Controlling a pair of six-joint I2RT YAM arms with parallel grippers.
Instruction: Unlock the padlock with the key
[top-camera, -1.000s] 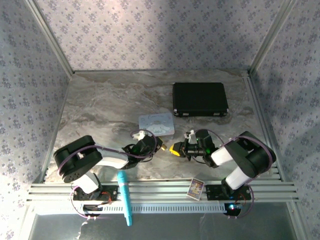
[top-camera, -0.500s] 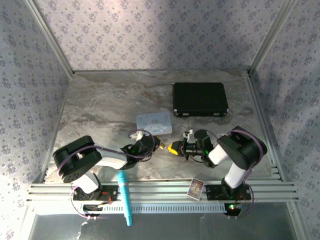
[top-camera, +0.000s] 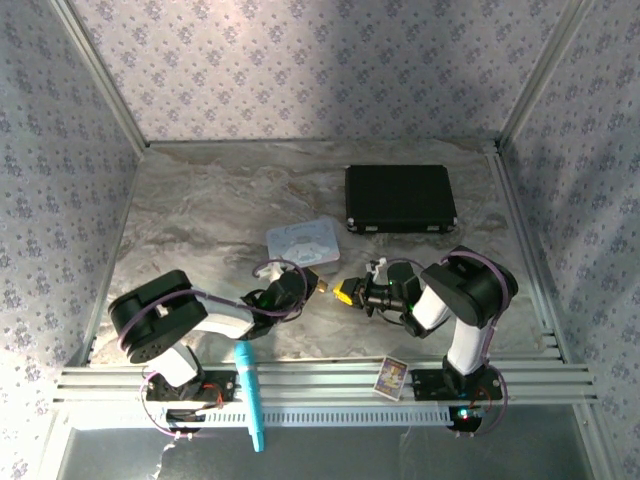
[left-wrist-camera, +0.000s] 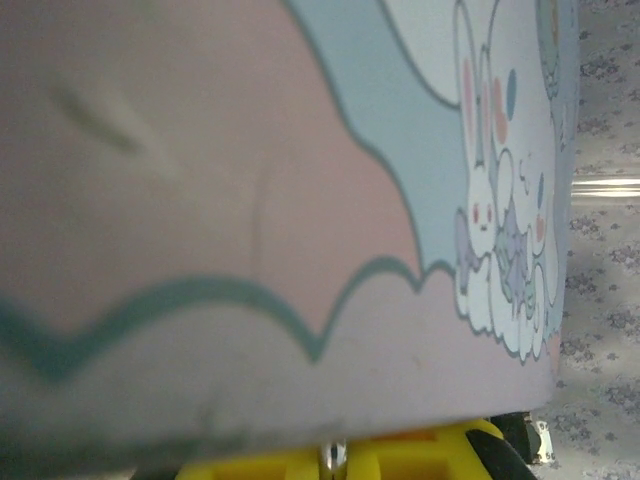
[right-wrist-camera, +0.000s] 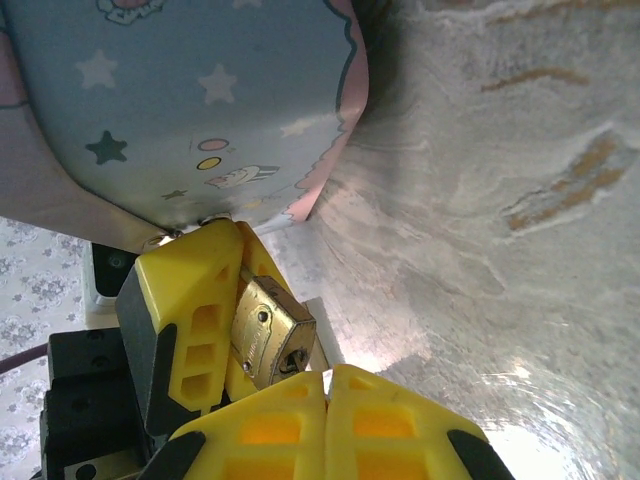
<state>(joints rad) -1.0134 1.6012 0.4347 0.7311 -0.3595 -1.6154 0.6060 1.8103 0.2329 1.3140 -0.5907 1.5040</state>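
From above, the two arms stood nose to nose near the front of the marbled table. The left gripper and the right gripper pointed straight at each other, tips just apart. The pastel tin sat just beyond them both, and a black case lay well beyond the right gripper, towards the back. At that height, whatever the tips held was too small to tell.

On the left wrist camera, the tin's side loomed right up against the lens, pink and blue with a white rabbit printed on it. Below it, a silvery bit of metal poked up between the left gripper's yellow fingertips, too blurred to name.

The right wrist camera gave the answer. The padlock, brass body catching the light, was pinched in the left gripper's nearly closed jaws. It sat directly ahead of the right gripper's own fingertips, very near them. Those fingertips were pressed flat together, closed tight. The key could not be made out between them, so whether the right gripper gripped anything could not be told. The tin's corner hung just beyond the padlock.
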